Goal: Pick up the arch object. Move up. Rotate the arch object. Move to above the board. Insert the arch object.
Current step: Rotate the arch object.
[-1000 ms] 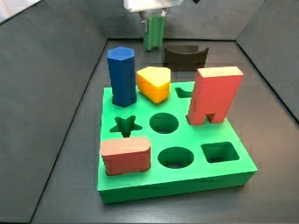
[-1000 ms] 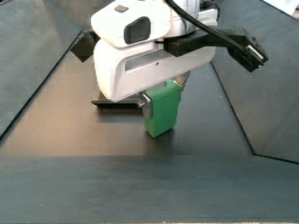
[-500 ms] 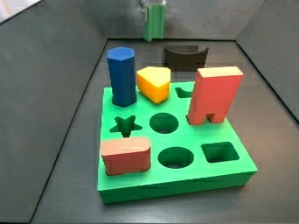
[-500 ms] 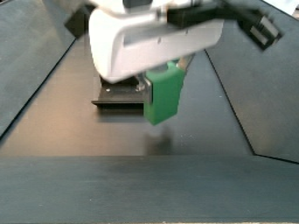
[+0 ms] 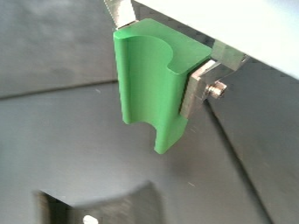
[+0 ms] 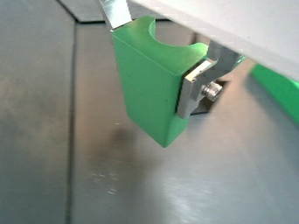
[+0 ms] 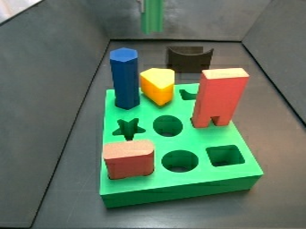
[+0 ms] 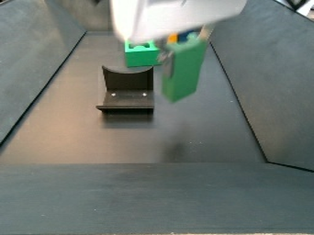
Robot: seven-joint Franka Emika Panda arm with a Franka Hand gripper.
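Observation:
The arch object (image 5: 149, 83) is a mid-green block with a curved notch in one end. It hangs in the air, clamped between the silver fingers (image 5: 197, 87) of my gripper (image 5: 156, 57), which is shut on it. It is held the same way in the other wrist view, arch object (image 6: 146, 83) in gripper (image 6: 156, 50). In a side view the arch object (image 7: 152, 16) is high at the back, behind the board (image 7: 180, 188), with the gripper out of frame. In the other side view the arch object (image 8: 185, 69) hangs below the white gripper body (image 8: 170, 14), well off the floor.
On the board stand a tall red block (image 7: 220, 94), a blue block (image 7: 123, 76), a yellow block (image 7: 157, 85) and a salmon block (image 7: 128, 159). A black block with a curved notch (image 7: 185, 58) sits on the floor behind the board, below the arch. Sloped walls close in both sides.
The gripper has risen with the arch object held in it, lifting it off the floor. The gripper body has left the top of one side view.

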